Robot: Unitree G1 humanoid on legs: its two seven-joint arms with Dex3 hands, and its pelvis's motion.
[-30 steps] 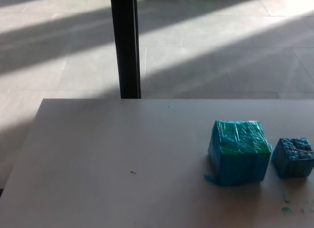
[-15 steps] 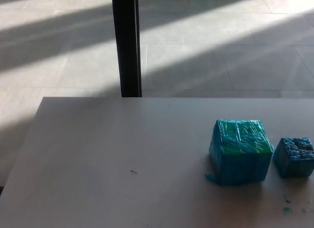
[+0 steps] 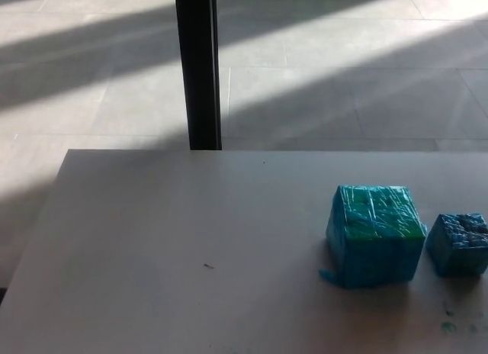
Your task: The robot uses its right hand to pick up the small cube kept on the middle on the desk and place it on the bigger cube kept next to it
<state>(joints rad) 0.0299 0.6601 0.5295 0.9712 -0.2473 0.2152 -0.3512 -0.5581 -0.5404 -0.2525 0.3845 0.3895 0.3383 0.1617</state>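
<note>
A bigger cube (image 3: 375,236), blue with a greenish top and wrapped in shiny film, sits on the grey desk (image 3: 191,247) at the right. Just to its right, a small gap away, rests the small blue cube (image 3: 458,244), cut slightly by the picture's right edge. Both stand flat on the desk. Neither of my hands nor any arm shows in the head view.
A black vertical post (image 3: 199,68) rises behind the desk's far edge, left of centre. Beyond it lies a tiled floor (image 3: 343,72) with bands of sunlight. Small green flecks (image 3: 450,326) mark the desk in front of the small cube.
The whole picture has shifted slightly as the camera moved. The cubes keep their places on the desk.
</note>
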